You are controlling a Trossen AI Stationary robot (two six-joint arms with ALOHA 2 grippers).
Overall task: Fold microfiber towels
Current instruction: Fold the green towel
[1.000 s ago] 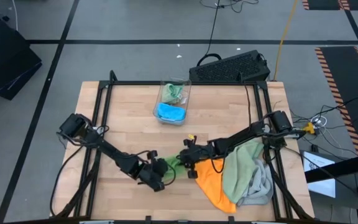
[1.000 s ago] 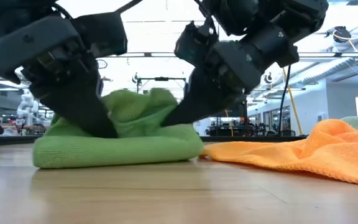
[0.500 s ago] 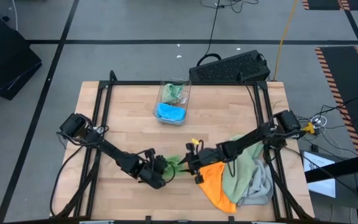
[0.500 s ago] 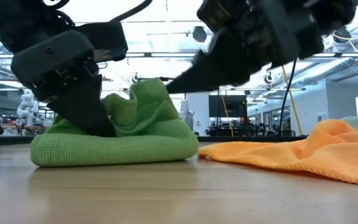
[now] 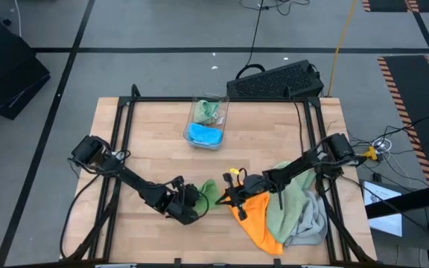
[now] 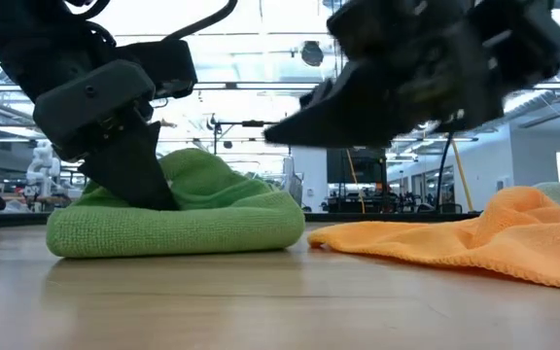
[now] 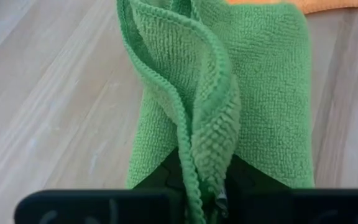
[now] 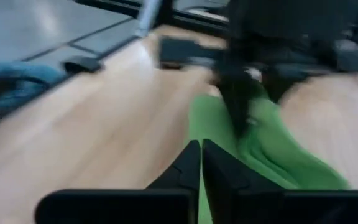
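A bright green towel [image 5: 209, 192] lies folded on the wooden table [image 5: 155, 141], near the front middle; the low view shows it as a flat bundle [image 6: 192, 219]. My left gripper [image 5: 191, 203] is shut on its left end [image 6: 144, 180]. My right gripper [image 6: 282, 129] hovers shut just above the towel's right end, pointing almost level and touching nothing; its closed fingers [image 8: 201, 163] show in the right wrist view. An orange towel [image 5: 255, 217] lies to the right, under the right arm. My left gripper pinches a raised, doubled-over hem of the green towel [image 7: 213, 165] between its two fingers, several layers thick. The fingers come slanting down from the table's left. The rest of the towel lies flat on the table beyond the fingers.
A sage green towel [image 5: 290, 197] and a light grey one [image 5: 315, 222] lie heaped at the front right beside the orange one [image 6: 474, 238]. A clear bin [image 5: 208, 121] at the far middle holds a blue towel [image 5: 205, 135] and a green one.
My right gripper has let go of the green towel's raised fold, lifted off it and tipped from slanting down to almost level. The fold that stood up in the towel's middle has sunk, and the bundle now lies lower and rounder. My left gripper has kept its hold.
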